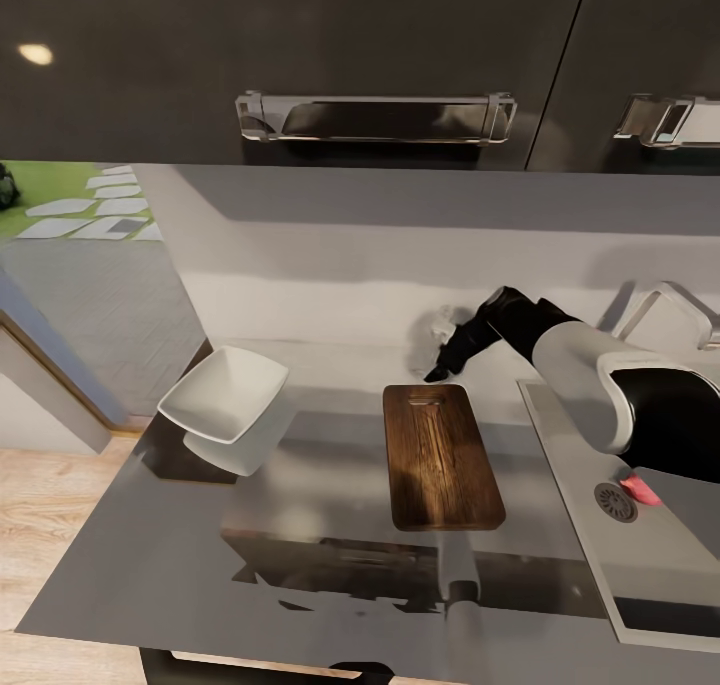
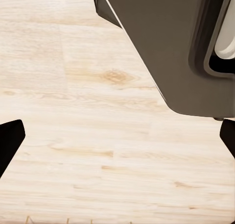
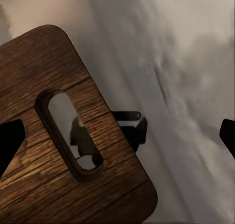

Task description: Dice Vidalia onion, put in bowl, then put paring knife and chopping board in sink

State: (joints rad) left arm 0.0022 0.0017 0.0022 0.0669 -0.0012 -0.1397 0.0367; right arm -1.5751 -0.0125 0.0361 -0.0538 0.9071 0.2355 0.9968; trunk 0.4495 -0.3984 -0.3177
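Observation:
The brown chopping board (image 1: 442,457) lies on the dark countertop (image 1: 150,565), its handle slot (image 3: 68,136) at the far end. My right gripper (image 1: 443,367) hovers open just above that far end, by the board's corner (image 3: 117,138), with nothing between its fingers. A pinkish Vidalia onion (image 1: 640,489) lies in the sink (image 1: 660,565) beside the round drain, partly covered by my right forearm. The white bowl (image 1: 225,395) stands on the countertop left of the board. The paring knife is out of view. My left gripper (image 2: 117,140) is open over light wooden floor.
Glossy black wall cabinets (image 1: 380,55) with chrome handles hang above the grey backsplash. The chrome tap (image 1: 665,315) rises behind the sink. A dark panel (image 2: 171,47) stands over the wooden floor in the left wrist view. A doorway opens at the far left.

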